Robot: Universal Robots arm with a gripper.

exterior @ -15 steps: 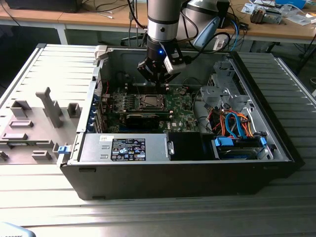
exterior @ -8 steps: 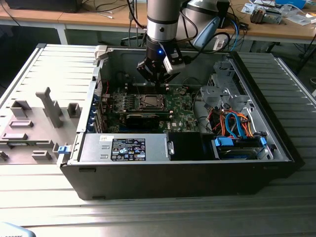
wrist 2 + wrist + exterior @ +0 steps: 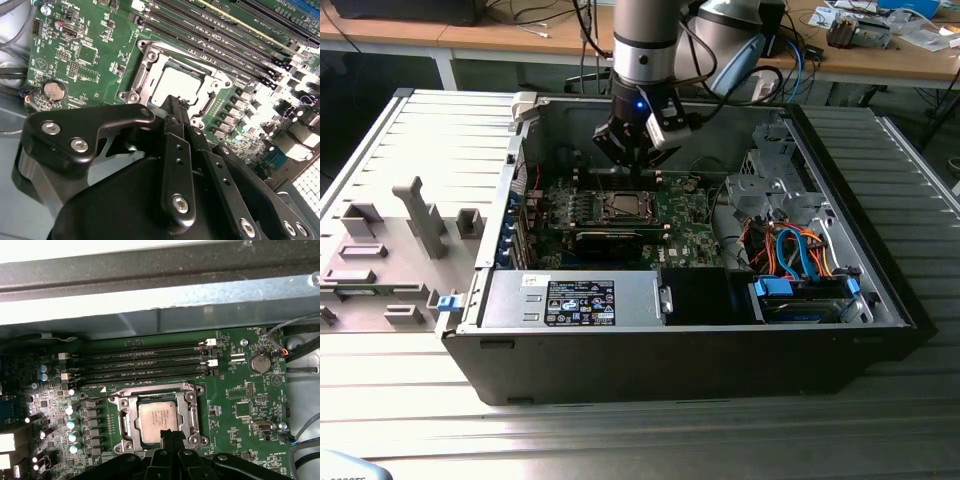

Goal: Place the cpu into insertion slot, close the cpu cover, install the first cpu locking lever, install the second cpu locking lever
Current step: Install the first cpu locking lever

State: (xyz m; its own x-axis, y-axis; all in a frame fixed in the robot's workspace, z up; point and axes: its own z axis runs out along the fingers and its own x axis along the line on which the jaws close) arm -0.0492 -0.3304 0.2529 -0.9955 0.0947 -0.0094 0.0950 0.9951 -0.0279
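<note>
- End effector [image 3: 638, 165] hangs inside the open computer case [image 3: 880, 290], directly over the motherboard [image 3: 685, 235]; a vertical approach suits a socket that faces straight up.
- In both wrist views the fingers [image 3: 176, 125] are pressed together in a narrow point with nothing between them. Judged: a closed tip serves for pushing or hooking small metal parts, not for carrying.
- The cpu [image 3: 158, 417] lies flat in the insertion slot [image 3: 121, 412], silver top up, so seating looks done.
- The cpu cover [image 3: 186, 407] frames the chip and appears down around it; whether fully flat, cannot tell.
- Fingertips sit just at the socket's edge, near the frame; contact uncertain.
- Locking levers: cannot make them out clearly against the frame.
- Case rests on a ribbed metal desk [image 3: 620, 440]; grey fixture tray [image 3: 380, 260] at the exterior view's left, right beside the case.
</note>
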